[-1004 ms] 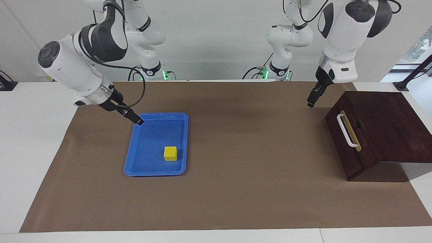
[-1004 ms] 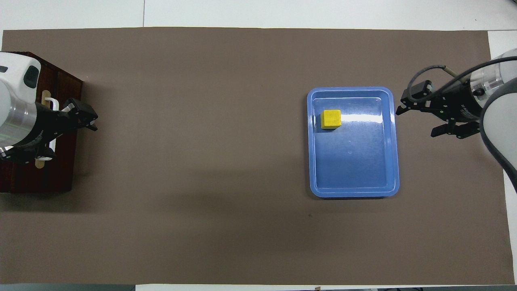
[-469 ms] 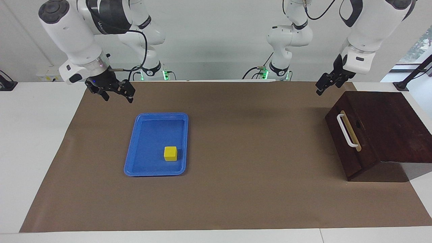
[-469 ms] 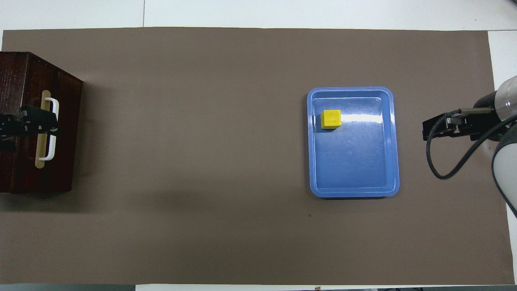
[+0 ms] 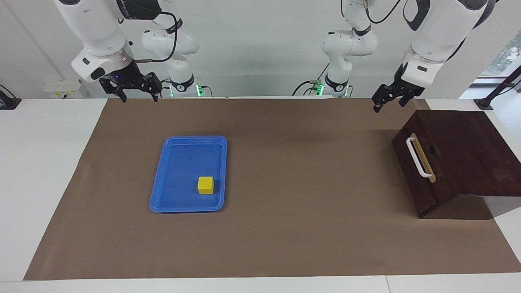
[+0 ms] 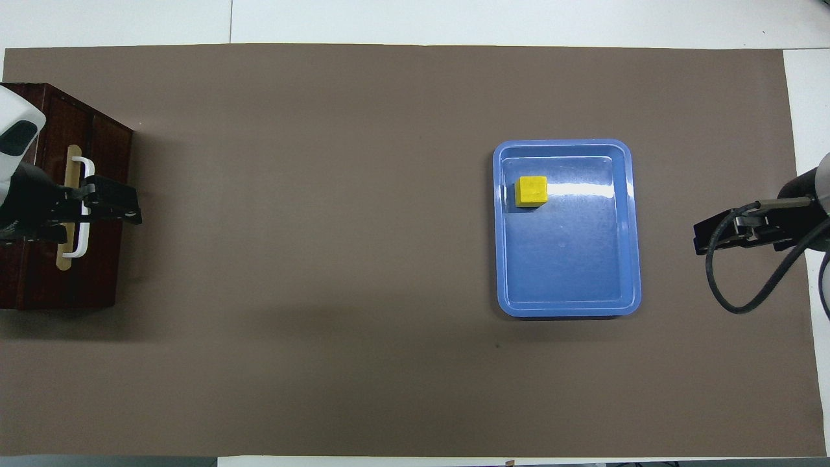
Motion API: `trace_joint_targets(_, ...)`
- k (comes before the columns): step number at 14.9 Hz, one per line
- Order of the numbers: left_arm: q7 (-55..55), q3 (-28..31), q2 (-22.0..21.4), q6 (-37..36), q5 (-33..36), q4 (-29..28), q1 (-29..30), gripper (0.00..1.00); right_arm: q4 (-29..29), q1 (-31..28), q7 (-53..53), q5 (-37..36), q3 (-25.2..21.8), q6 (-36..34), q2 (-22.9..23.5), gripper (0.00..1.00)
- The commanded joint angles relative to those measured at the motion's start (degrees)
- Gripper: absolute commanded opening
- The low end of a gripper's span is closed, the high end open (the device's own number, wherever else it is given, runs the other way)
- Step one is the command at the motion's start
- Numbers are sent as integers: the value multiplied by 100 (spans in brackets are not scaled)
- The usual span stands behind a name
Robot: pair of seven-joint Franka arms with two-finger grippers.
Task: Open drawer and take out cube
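In the facing view we saw the cube (image 5: 206, 185) sitting in the blue tray (image 5: 158, 191), at the tray's end farther from the robots, toward the right arm's end of the table. The drawer (image 5: 421, 169) was shut in its dark wooden box (image 5: 472, 154) at the left arm's end, white handle (image 5: 418, 158) and brass strip facing the table middle. The right gripper (image 5: 137, 92) hung in the air over the brown mat (image 5: 309, 228) edge nearest the robots, jaws apart, holding nothing. The left gripper (image 5: 388, 99) hung over the mat in front of the drawer, jaws apart, empty. Nothing stood between tray and box. We could read no writing; a dark logo on the right arm was too small. In the overhead view we saw the cube (image 6: 532, 191) in the tray (image 6: 626, 259), the left gripper (image 6: 107, 204) covering the handle (image 6: 82, 214) of the drawer (image 6: 104, 214), and the right gripper (image 6: 713, 235) over bare mat (image 6: 324, 259) beside the tray, cable looped under it.
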Motion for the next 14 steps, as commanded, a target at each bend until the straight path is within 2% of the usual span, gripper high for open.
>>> trace_joint_targets(1,116,42,-71,23,-51,-30,-36,100,49,-153,125,-18,105,-21,46,100)
trace_joint_targets(4,1089,77,-88,-127,-51,-74,17,100,85,-153,161,-9,105,-12,55,100)
trace_joint_targets(9,2012,103,-71,-153,-34,-82,52,100,129,-118,179,-18,96,-21,46,100)
trace_joint_targets(14,2147,103,-88,-241,-34,-135,60,100,137,-144,170,-45,87,6,46,100)
